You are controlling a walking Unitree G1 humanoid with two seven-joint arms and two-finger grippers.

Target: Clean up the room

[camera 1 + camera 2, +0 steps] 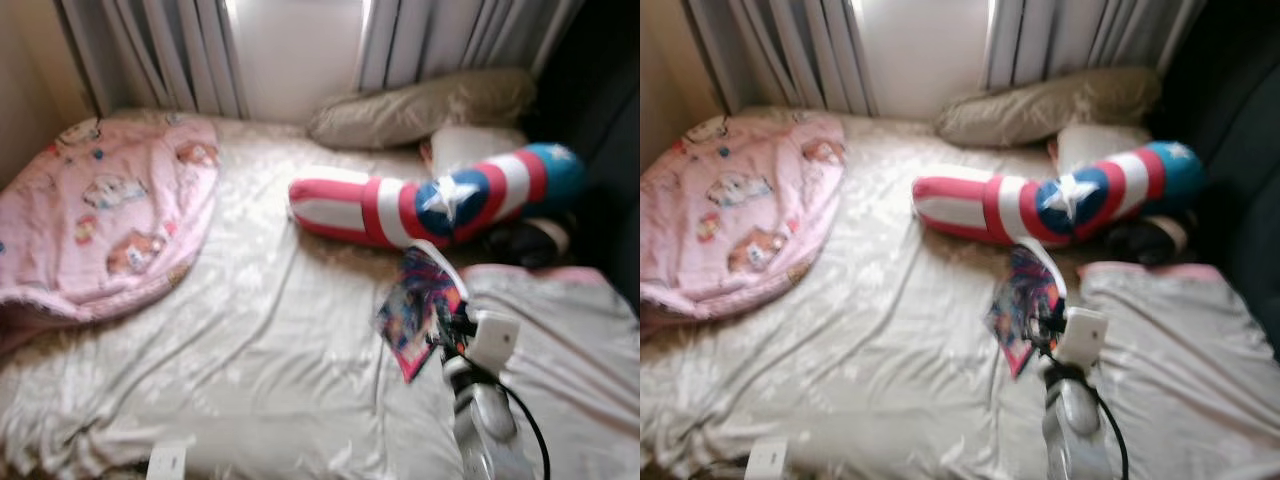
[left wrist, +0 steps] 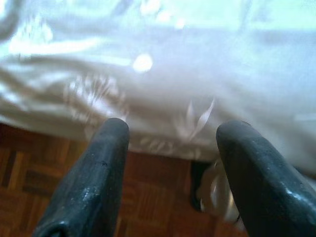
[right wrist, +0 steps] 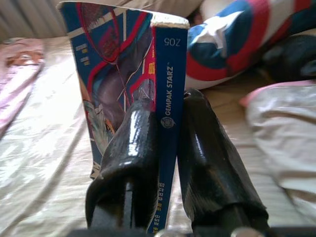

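My right gripper [image 1: 447, 318] is shut on a colourful comic book [image 1: 418, 305], held up over the bed's right half. In the right wrist view both black fingers [image 3: 133, 148] clamp the book's blue spine [image 3: 170, 89], lettered "GEMPAK STARZ". A red, white and blue bolster pillow with a white star [image 1: 440, 200] lies across the bed beyond the book. My left gripper [image 2: 170, 163] stands open down by the bed's edge, above a wooden parquet floor [image 2: 29, 173], nothing between its fingers.
A cream sheet [image 1: 250, 340] covers the bed. A pink cartoon-print blanket [image 1: 100, 215] is heaped at the left. A beige pillow [image 1: 425, 108] lies under the curtained window [image 1: 290, 50]. A grey-white blanket [image 1: 570, 340] covers the right side. My left gripper's white housing shows at the near edge.
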